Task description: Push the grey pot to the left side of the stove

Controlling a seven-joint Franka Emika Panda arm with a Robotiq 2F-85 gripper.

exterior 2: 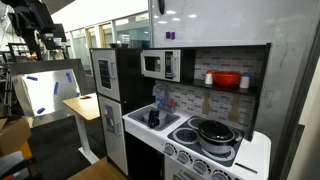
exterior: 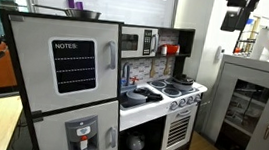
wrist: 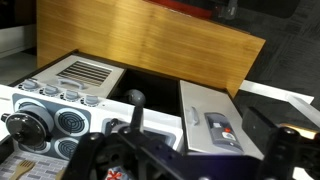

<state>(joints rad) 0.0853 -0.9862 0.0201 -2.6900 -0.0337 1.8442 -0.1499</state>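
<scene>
Dark gripper [wrist: 185, 155] parts fill the bottom edge of the wrist view. Its two fingers [wrist: 95, 150] stand spread wide, with nothing between them and nothing touching them. It hangs in the air, well apart from the toy kitchen.

Next out in that view is the kitchen seen from above: one stove [wrist: 50, 115] at the left, one dark sink [wrist: 150, 95] in the middle and one white fridge [wrist: 215, 120] at the right. A brown wooden surface [wrist: 150, 40] lies beyond them.

In an exterior view one grey pot [exterior 2: 215, 133] sits on the stove [exterior 2: 245, 155], on a burner in the half away from the sink [exterior 2: 150, 118]. One bare black coil shows just beside the pot on the sink side. There are four burners in all. A single row of knobs [exterior 2: 190, 158] runs along the stove's front.

Farther back are one microwave [exterior 2: 155, 65] and one red bowl [exterior 2: 227, 80] on a shelf above the stove. One silver pan [exterior: 81, 13] rests on top of the fridge [exterior: 70, 68] in an exterior view.

Farthest off, the robot arm [exterior 2: 35, 22] shows dark in the upper corner.
</scene>
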